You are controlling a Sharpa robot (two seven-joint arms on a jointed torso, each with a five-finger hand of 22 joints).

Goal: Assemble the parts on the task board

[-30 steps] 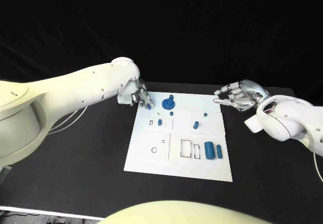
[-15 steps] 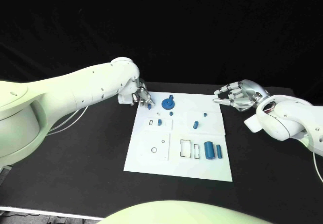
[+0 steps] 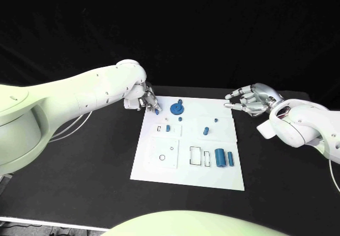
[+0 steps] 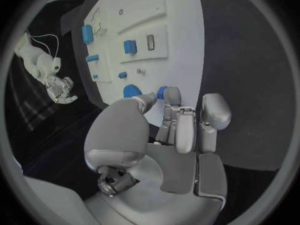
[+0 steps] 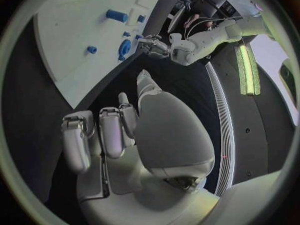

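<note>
The white task board (image 3: pixel 185 169) lies mid-table. My left hand (image 3: pixel 146 101) hovers at its far left corner, thumb and a finger pinching a small blue part (image 4: pixel 162 91) just above the surface. Close by on the board stands a round blue part (image 3: pixel 177 107), seen in the wrist view too (image 4: pixel 131 90). Smaller blue pieces (image 3: pixel 206 131) sit in the board's middle, and two blue cylinders (image 3: pixel 221 158) lie near its right edge. Off the far right corner, over the black table, my right hand (image 3: pixel 249 101) hangs with fingers curled in and nothing in it.
Rectangular cut-outs (image 3: pixel 196 155) and a round hole (image 3: pixel 162 158) mark the near half of the board. Black table (image 3: pixel 85 162) surrounds the board on all sides. A cable (image 3: pixel 70 129) trails by my left arm.
</note>
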